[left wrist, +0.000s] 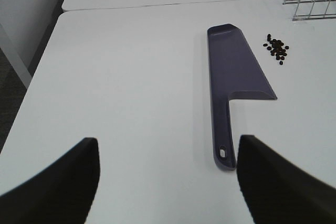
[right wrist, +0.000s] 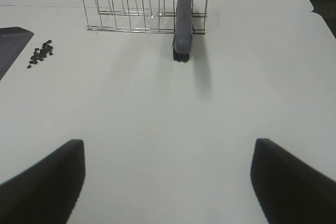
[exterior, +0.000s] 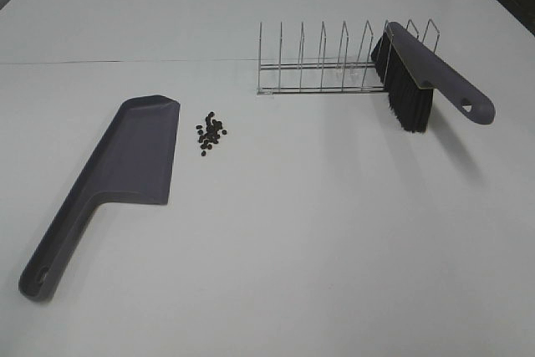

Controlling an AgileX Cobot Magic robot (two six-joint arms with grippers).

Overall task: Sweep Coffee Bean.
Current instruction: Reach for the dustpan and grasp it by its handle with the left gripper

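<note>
The coffee beans (exterior: 211, 131) lie in a loose dark cluster on the white table, just right of the grey dustpan (exterior: 138, 152), which lies flat with its handle toward the front left. A grey brush with black bristles (exterior: 422, 77) leans in the right end of a wire rack (exterior: 326, 64). Neither gripper shows in the exterior high view. In the left wrist view my left gripper (left wrist: 168, 141) is open and empty, short of the dustpan's handle (left wrist: 221, 129), with the beans (left wrist: 277, 49) beyond. In the right wrist view my right gripper (right wrist: 169, 142) is open and empty, well short of the brush (right wrist: 183, 19).
The rack also shows in the right wrist view (right wrist: 142, 9), with the beans (right wrist: 41, 53) and a corner of the dustpan (right wrist: 10, 45) to one side. A seam (exterior: 125, 62) runs across the table behind the dustpan. The table's left edge (left wrist: 37, 77) drops to the floor.
</note>
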